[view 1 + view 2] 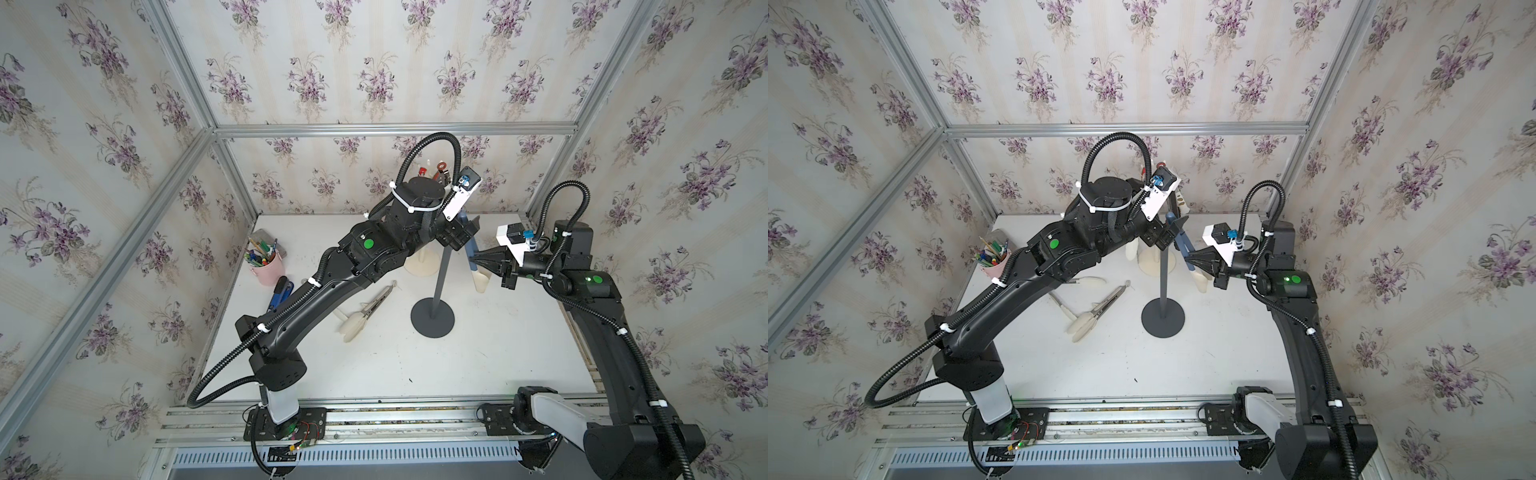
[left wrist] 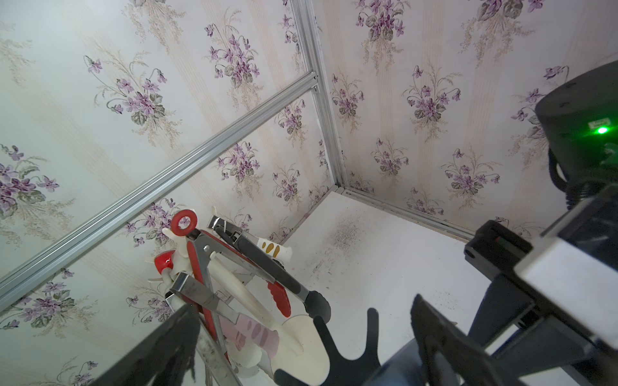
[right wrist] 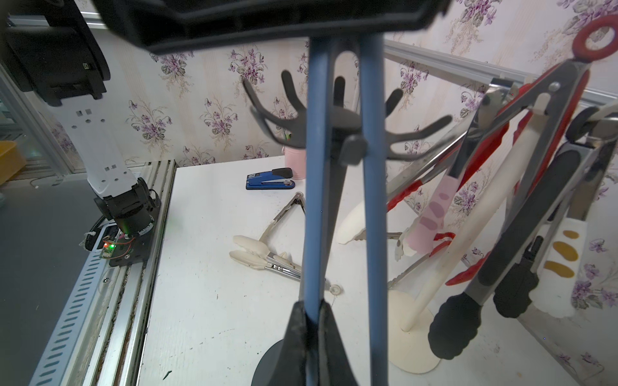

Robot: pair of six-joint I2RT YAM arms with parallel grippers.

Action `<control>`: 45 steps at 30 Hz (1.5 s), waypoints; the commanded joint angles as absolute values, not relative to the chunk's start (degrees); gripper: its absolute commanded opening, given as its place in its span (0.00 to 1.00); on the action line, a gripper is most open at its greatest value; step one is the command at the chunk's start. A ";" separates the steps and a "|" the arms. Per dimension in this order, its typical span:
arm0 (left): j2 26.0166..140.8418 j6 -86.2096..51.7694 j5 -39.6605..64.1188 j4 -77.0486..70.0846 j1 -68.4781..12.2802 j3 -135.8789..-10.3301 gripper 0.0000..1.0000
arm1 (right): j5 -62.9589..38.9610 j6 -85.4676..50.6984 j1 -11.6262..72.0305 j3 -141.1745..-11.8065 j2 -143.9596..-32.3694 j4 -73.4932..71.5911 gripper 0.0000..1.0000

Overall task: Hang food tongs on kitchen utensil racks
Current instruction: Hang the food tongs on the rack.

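Hanging blue tongs on dark grey rack; right gripper clamps them; left gripper gapes empty; cream tongs wait on bench.

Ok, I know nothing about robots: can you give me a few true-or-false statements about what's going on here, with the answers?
1. The right jaws clamp blue-handled steel tongs by the dark grey pole rack. True.
2. The left jaws are shut. False: wide open.
3. Cream-tipped steel tongs lie on the white table. True.
4. The grey rack holds the red tongs. False: the red-handled tongs hang on the cream-white pole rack.
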State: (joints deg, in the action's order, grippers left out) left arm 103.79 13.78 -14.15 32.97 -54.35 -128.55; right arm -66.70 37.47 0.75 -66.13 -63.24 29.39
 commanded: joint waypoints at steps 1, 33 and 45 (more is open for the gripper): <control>103.07 13.35 -14.85 32.70 -54.16 -127.97 0.99 | -67.73 38.45 0.79 -64.73 -62.43 27.50 0.00; 103.25 12.04 -13.54 31.63 -53.88 -130.57 0.99 | -60.43 25.65 0.79 -57.74 -59.27 4.73 0.50; 95.84 8.95 -17.84 31.19 -52.13 -126.85 0.99 | -47.31 14.72 0.79 -51.59 -55.38 -7.97 0.69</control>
State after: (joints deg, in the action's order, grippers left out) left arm 97.49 11.20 -15.55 32.42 -52.62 -128.46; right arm -52.10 18.57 0.80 -52.16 -56.25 -3.27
